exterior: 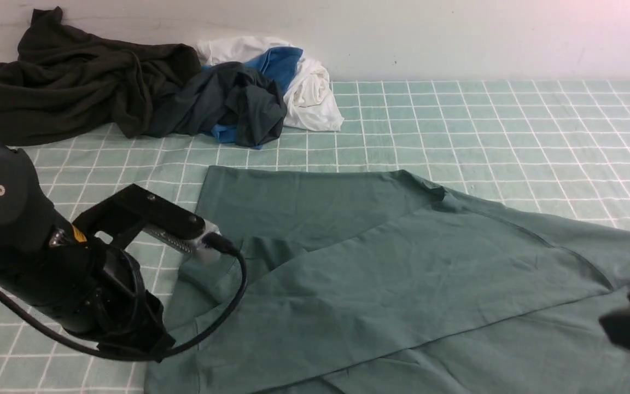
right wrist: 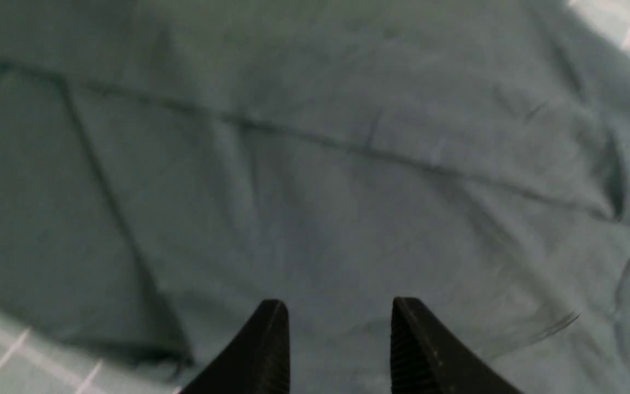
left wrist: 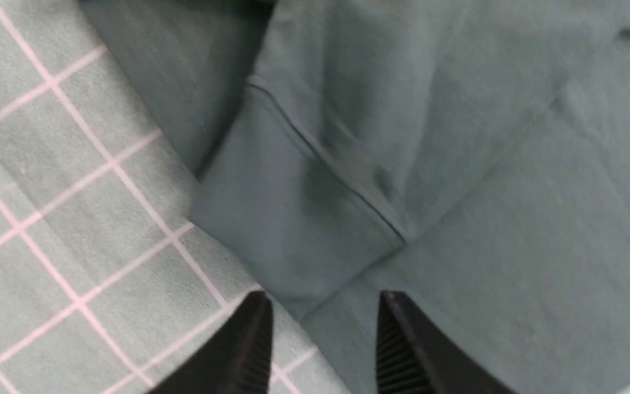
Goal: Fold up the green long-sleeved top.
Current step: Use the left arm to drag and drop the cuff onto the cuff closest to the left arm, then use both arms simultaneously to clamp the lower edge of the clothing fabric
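1. Found the green long-sleeved top (exterior: 402,262) spread over the near half of the bench (exterior: 484,120), from the middle out past the right edge of the front view. Noted one broad panel already turned diagonally across the body.
2. Noted a cuffed sleeve end (left wrist: 282,230) lying at the garment's left margin, touching the checked cover (left wrist: 63,219), just ahead of the left gripper (left wrist: 323,298).
3. Observed the left jaws standing apart with nothing between them, poised above the cuff's edge.
4. Observed the right gripper (right wrist: 338,301) above the top's right part, jaws apart and clamped on nothing. Saw only blurred cloth, seams and light creases beneath.
5. Judged the fabric as thin, soft jersey: light, limp, without stiffness. Expect draping, sagging and trailing once lifted. Not fragile. Likely to cling somewhat to the cover and to bunch if pushed instead of lifted.
6. Advise taking hold at the firmer parts: cuff, hem or shoulder seam. Pinch low at an edge, gathering both layers where doubled.
7. Flagged two risks: nipping the cover together with the top, and disturbing the panel already laid over.
8. Recorded a very dark olive-black garment (exterior: 74,87), a charcoal-navy garment (exterior: 227,104) and a white and blue garment (exterior: 304,82) heaped at the far left by the wall, well apart from the top. Leave untouched.
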`<state>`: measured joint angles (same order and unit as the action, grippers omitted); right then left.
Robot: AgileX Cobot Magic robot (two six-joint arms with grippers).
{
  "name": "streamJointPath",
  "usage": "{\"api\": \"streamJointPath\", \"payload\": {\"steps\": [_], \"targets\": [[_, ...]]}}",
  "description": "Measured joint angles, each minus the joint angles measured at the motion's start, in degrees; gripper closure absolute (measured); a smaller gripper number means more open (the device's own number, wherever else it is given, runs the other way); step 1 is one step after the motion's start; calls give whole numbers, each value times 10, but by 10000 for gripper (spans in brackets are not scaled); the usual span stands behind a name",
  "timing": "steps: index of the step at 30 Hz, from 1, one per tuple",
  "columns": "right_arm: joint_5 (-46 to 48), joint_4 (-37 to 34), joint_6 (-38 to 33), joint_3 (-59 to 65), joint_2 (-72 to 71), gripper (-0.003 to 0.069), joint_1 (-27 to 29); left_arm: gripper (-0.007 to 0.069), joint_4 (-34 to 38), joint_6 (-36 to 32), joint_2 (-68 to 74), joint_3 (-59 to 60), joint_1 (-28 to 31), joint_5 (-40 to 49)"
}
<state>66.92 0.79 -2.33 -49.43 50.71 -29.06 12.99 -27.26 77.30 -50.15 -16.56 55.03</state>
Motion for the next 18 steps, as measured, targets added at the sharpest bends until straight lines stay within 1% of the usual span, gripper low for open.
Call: {"api": "streamJointPath", "payload": {"steps": [1,2,3,4,5,6,7,8,9,12,14,16,17,18], "targets": [[10,-1,-1,0,0,403,0,311,0,-4,0,0,-2,3],[37,-8,-5,0,0,403,-15,243,3,-41,-2,3,-27,34],[40,-8,-5,0,0,403,-18,223,4,-58,-2,7,-48,44],[42,-8,-5,0,0,403,-19,215,4,-61,-2,8,-52,50],[45,-11,-6,0,0,403,-23,196,3,-82,-2,22,-96,62],[45,-11,-6,0,0,403,-23,191,0,-90,-2,31,-117,64],[45,-11,-6,0,0,403,-23,190,-2,-91,-2,34,-122,64],[45,-11,-6,0,0,403,-23,186,-7,-99,-2,50,-146,62],[45,-15,-6,0,0,403,-23,186,-23,-106,-2,85,-186,50],[45,-27,-6,0,0,403,-23,186,-46,-108,-2,128,-222,17],[46,-41,-8,0,0,403,-23,186,-73,-110,-2,181,-256,-52],[46,-46,-15,0,0,403,-23,186,-84,-111,-2,214,-267,-96],[46,-47,-17,0,0,403,-23,186,-85,-111,-3,214,-268,-101],[46,-50,-23,0,0,403,-23,184,-92,-111,-3,234,-270,-129]]}}
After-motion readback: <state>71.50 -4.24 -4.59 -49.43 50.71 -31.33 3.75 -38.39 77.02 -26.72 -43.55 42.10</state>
